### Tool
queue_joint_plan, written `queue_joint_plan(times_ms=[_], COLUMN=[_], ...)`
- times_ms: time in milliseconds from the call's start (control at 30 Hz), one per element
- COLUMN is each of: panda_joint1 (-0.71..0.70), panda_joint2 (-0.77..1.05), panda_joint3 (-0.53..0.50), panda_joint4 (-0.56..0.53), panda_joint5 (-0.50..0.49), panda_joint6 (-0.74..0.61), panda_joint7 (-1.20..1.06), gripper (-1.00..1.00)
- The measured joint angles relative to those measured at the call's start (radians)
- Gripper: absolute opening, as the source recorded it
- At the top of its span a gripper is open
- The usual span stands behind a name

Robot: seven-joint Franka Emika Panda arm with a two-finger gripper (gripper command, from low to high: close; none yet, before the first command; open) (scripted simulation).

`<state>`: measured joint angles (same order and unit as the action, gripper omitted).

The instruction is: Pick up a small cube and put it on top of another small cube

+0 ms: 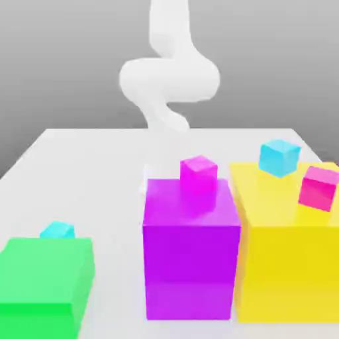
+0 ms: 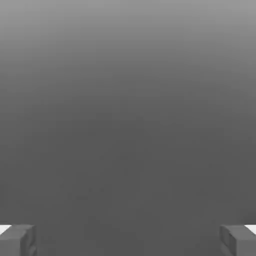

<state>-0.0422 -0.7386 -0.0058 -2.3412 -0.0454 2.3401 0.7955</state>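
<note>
White table (image 1: 99, 159) carried yellow block (image 1: 291, 265), purple block (image 1: 192, 265), green block (image 1: 43, 285). Small cube (image 1: 279, 157) sat atop yellow block beside pink cube (image 1: 318, 188); magenta cube (image 1: 198, 175) topped purple block. Gripper (image 2: 128, 240) fingers (image 2: 17, 240) spread wide, empty.

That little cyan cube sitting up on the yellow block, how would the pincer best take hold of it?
Probably from straight above, closing on two opposite side faces of the cyan cube. It rests on top of the yellow block with open space over it, and its flat, parallel sides suit two fingers. It sits turned relative to the block's edges, so the open pincer should rotate to match. The pink cube lies near, so keep clear.
</note>
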Motion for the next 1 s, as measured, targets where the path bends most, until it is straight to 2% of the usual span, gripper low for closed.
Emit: queue_joint_plan(times_ms=[367,633,833,933,1000], panda_joint1=[-0.177,-0.280,-0.328,-0.350,-0.374], panda_joint2=[0.274,0.465,0.607,0.679,0.730], panda_joint3=[-0.097,-0.224,-0.334,-0.378,-0.384], panda_joint4=[-0.180,-0.310,-0.411,-0.463,-0.490], panda_joint5=[-0.165,-0.213,-0.161,-0.072,0.023], panda_joint6=[0.172,0.300,0.406,0.461,0.498], panda_joint7=[-0.045,-0.130,-0.257,-0.365,-0.457], gripper=[0.00,0.00,0.00,0.00,0.00])
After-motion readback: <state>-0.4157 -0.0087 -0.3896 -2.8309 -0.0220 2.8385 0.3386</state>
